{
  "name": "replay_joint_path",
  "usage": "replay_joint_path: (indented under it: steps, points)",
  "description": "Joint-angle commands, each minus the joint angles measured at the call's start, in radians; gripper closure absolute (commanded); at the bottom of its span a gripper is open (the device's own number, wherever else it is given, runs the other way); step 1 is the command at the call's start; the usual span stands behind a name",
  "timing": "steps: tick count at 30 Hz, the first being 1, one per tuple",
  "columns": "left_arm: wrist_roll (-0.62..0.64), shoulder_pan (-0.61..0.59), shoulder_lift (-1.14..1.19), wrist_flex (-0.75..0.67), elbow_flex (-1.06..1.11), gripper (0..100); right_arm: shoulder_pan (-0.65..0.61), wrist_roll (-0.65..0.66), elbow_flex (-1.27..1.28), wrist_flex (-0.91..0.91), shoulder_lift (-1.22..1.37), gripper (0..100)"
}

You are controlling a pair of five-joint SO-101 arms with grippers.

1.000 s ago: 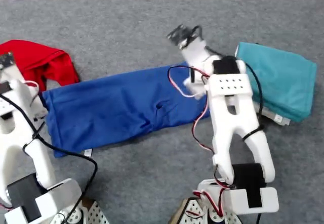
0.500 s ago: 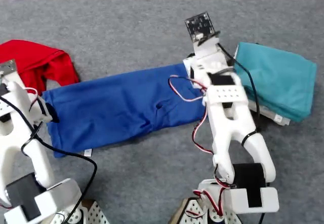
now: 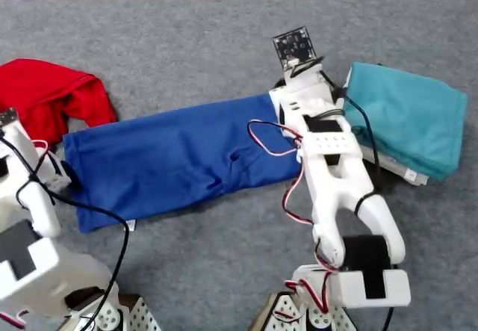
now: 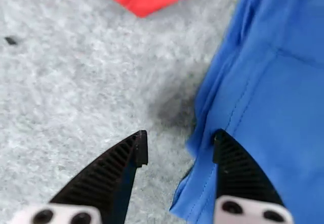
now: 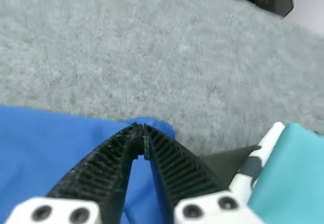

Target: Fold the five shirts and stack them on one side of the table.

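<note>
A grey, carpet-like table (image 3: 187,39) is covered across its middle by the blue shirt (image 3: 172,159), which is spread flat in a long band, its left end nearer the arms than its right end. At the right side of the table a teal shirt (image 3: 407,118) is laid folded, just beside the blue shirt's right end, and a white layer (image 3: 396,168) is seen under its near edge. At the far left a red shirt (image 3: 52,92) is left crumpled, touching the blue shirt's far edge near its left end. The right arm (image 3: 336,174) is stretched over the blue shirt's right end, and the left arm (image 3: 30,196) is placed at its left end. The right gripper (image 5: 140,133) is closed, its tips met over the shirt's far right corner; whether cloth is pinched cannot be told. The left gripper (image 4: 178,145) is held open, one finger over the blue hem and the other over bare table.
</note>
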Motion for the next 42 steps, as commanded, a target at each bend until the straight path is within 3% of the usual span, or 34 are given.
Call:
replay_joint_path:
  steps: [1, 11, 16, 38, 42]
  points:
    - [0.029, -0.006, 0.004, 0.057, -0.117, 78, 0.018, -0.003, -0.048, -0.023, 0.025, 99.3]
    - [0.046, 0.012, 0.008, 0.199, -0.275, 78, 0.018, -0.002, -0.062, -0.021, 0.053, 99.3]
    - [0.071, 0.095, 0.008, 0.196, -0.273, 78, 0.018, -0.002, -0.070, -0.023, 0.054, 99.3]
    - [0.086, 0.130, 0.045, -0.091, 0.018, 78, 0.016, -0.002, -0.071, -0.023, 0.056, 99.3]
    - [0.155, 0.130, 0.154, -0.089, -0.038, 86, 0.016, -0.002, -0.071, -0.023, 0.056, 99.3]
